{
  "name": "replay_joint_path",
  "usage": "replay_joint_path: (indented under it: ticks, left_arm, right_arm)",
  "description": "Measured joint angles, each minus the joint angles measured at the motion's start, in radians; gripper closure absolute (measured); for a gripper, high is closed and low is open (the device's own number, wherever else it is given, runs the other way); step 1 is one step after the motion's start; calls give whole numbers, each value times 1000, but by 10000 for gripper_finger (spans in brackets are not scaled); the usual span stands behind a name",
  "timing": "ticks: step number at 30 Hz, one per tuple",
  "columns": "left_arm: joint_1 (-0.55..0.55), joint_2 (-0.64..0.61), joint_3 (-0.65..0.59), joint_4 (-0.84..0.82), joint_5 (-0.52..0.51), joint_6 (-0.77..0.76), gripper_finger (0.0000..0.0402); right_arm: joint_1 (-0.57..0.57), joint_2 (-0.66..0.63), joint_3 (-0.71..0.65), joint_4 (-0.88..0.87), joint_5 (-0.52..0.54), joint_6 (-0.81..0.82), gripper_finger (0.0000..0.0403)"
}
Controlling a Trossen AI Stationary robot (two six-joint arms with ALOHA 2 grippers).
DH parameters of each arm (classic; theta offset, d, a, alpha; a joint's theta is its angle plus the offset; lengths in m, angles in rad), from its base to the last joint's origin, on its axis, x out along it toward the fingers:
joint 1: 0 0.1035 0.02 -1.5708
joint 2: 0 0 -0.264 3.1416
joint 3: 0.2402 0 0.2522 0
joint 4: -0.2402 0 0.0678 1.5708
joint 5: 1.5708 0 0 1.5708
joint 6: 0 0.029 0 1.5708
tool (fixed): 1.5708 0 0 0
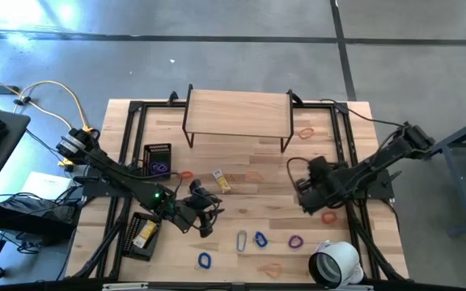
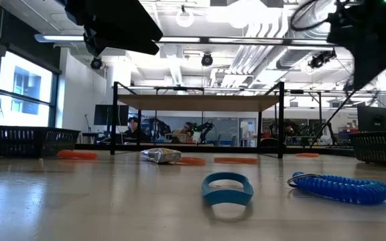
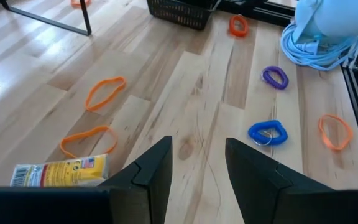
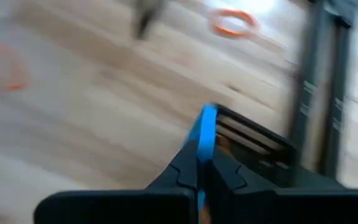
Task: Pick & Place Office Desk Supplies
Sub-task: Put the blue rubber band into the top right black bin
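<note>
Left gripper (image 1: 203, 212) hovers over the tabletop (image 1: 249, 162) left of centre, jaws spread, nothing between them; in the left wrist view the left gripper (image 3: 197, 163) points at bare wood. Right gripper (image 1: 307, 196) sits right of centre, jaws pressed together pinching a thin blue loop (image 4: 207, 134) that sticks up between the fingertips in the right wrist view. Supplies are scattered on the wood: yellow-and-white packet (image 3: 59, 172) just beside the left fingers, two orange bands (image 3: 104, 92) near it, blue coiled loop (image 3: 267, 132) and purple loop (image 3: 275, 77) further out, another orange band (image 3: 335, 131) near the frame rail. From above, grey-blue oval band (image 1: 242, 240) lies beside a blue loop (image 1: 260, 239), a purple loop (image 1: 295, 242) further right, another blue loop (image 1: 205, 260) near the front edge. Black mesh basket (image 1: 157, 159) holds a purple loop; a second basket (image 1: 141, 234) at front left holds a yellow packet. White cylindrical device (image 1: 335, 262) at front right. Wooden shelf (image 1: 237, 114) at the back. Low view: blue band (image 2: 227, 187) and blue coil (image 2: 340, 187) close up.
</note>
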Motion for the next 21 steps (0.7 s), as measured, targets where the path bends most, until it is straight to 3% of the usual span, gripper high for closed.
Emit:
replay_joint_path:
  ticks: [4, 10, 21]
  left_arm:
    - [0, 0, 0, 0, 23, 0, 258]
    - [0, 0, -1, -4, 51, 0, 258]
    - [0, 0, -1, -9, 51, 0, 258]
  right_arm:
    - [-2, 0, -30, -20, -116, 93, 399]
    - [-2, 0, -142, 34, -252, 102, 399]
    - [-26, -10, -215, 125, -226, 37, 399]
